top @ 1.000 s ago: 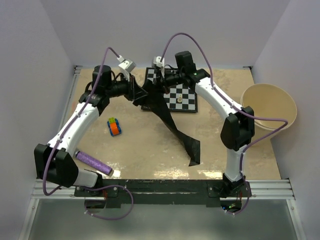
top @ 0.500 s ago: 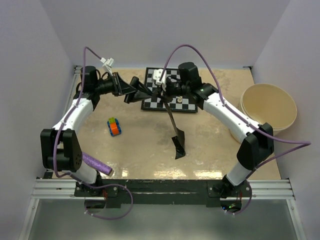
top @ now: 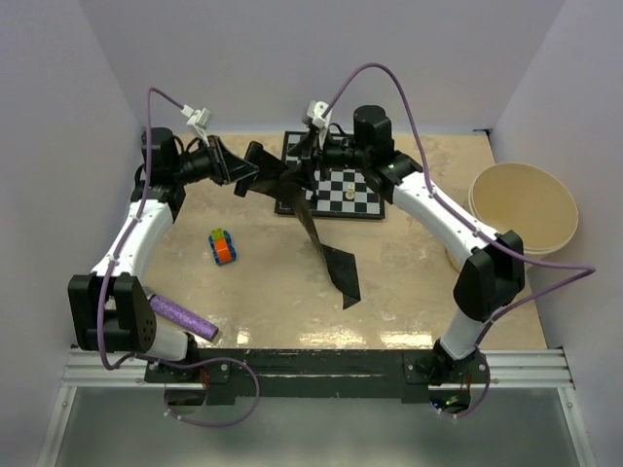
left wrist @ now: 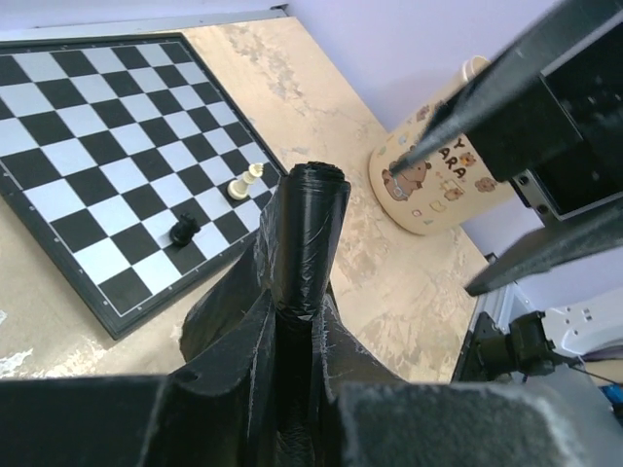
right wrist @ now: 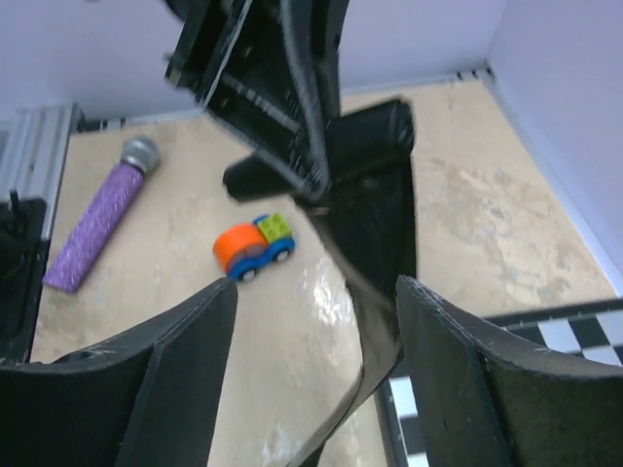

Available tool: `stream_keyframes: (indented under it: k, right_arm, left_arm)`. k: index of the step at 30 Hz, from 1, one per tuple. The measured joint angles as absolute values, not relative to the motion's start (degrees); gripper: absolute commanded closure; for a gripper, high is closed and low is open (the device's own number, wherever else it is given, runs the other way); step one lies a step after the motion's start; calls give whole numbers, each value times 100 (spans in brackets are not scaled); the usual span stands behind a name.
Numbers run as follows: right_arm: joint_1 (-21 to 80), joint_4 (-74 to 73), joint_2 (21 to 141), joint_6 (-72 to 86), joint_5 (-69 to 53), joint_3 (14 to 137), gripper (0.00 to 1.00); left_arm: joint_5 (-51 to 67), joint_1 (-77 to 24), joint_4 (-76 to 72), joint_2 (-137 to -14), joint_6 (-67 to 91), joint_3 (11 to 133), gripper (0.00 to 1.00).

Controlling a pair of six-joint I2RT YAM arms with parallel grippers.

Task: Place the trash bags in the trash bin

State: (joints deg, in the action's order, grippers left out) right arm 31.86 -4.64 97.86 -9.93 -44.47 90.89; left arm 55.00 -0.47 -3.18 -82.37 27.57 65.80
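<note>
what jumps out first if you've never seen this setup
A long black trash bag drapes across the centre, strung from the left gripper, which is clamped on its rolled end near the chessboard. The right gripper stands open beside the strip, and the cream trash bin sits empty at the right edge.

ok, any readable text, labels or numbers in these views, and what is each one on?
"ARA": the tail of a word printed on the trash bin wall, beside cartoon animals; its start is hidden.
Smaller print under it: too small to read.
Chessboard, toy car, purple roll: no text visible.
</note>
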Motion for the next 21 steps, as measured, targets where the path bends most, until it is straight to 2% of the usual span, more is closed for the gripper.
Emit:
stream_keyframes:
  k: [9, 15, 21]
  right_arm:
    - [3188, 373, 10866, -183, -4877, 9677, 27]
    - [3212, 663, 11118, 141, -5330, 9684, 27]
    - [3253, 2287, 11126, 1667, -5999, 9507, 28]
  left_arm:
    - [6222, -47, 370, -8237, 2263, 7015, 100]
    - [6549, -47, 952, -8211, 1780, 7461, 100]
    - [6606, -47, 1177, -8156, 1664, 7474, 100]
